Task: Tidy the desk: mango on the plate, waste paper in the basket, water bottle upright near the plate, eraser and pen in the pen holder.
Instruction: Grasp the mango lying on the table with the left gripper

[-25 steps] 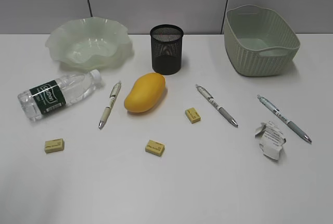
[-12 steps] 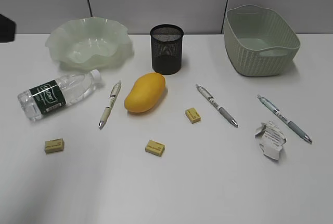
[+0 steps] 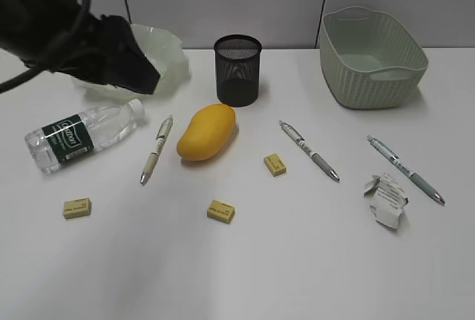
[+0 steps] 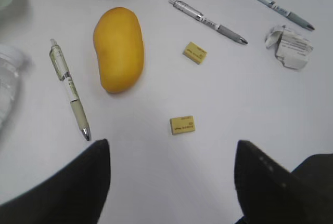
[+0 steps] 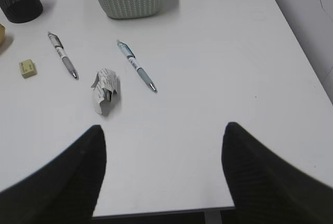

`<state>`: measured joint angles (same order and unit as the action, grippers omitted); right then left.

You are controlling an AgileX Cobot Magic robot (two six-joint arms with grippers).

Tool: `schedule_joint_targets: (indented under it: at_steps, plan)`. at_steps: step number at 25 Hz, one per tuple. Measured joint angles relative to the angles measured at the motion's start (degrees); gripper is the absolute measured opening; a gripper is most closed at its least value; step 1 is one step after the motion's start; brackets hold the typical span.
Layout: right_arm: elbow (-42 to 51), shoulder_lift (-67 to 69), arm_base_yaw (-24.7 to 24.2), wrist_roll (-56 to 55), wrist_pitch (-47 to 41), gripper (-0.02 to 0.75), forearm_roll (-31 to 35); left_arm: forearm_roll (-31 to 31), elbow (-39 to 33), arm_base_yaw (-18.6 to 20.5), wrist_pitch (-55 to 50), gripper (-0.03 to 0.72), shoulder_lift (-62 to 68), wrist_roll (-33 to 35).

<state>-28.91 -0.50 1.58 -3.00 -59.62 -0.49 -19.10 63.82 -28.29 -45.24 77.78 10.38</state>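
Observation:
The mango (image 3: 206,133) lies at the middle of the desk (image 3: 297,260), and shows in the left wrist view (image 4: 118,49). The plate (image 3: 169,56) is at the back left, partly hidden by my left arm. The water bottle (image 3: 78,136) lies on its side at the left. The pen holder (image 3: 237,70) stands behind the mango. The basket (image 3: 371,56) is at the back right. The waste paper (image 3: 386,200) lies front right. My left gripper (image 4: 171,182) is open and empty, high over the desk's left part. My right gripper (image 5: 164,167) is open and empty, above the desk's front right.
Pens (image 3: 405,169) lie left of the mango (image 3: 156,149), right of it (image 3: 309,150) and by the paper. Yellow erasers (image 3: 274,165) lie at the front left (image 3: 77,208), front middle (image 3: 220,211) and right of the mango. The desk's front edge (image 5: 156,211) shows below my right gripper.
My left arm has come into the exterior view from the upper left and now covers part of the plate. The objects on the desk have not moved.

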Motion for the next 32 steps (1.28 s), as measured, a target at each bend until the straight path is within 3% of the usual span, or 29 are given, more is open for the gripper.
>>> schedule_joint_targets:
  at_steps: [9, 14, 32]
  plan:
    - [0.0, 0.0, 0.0, 0.0, 0.0, 0.549, 0.0, 5.8, 8.5, -1.9, -1.3, 0.561, 16.8, -0.3]
    - [0.0, 0.0, 0.0, 0.0, 0.0, 0.549, 0.0, 10.4, 13.2, -2.2, -3.5, 0.607, 25.0, -1.0]
    - [0.0, 0.0, 0.0, 0.0, 0.0, 0.549, 0.1, 10.3, 15.9, -2.2, 10.9, 0.617, 37.6, -1.3]
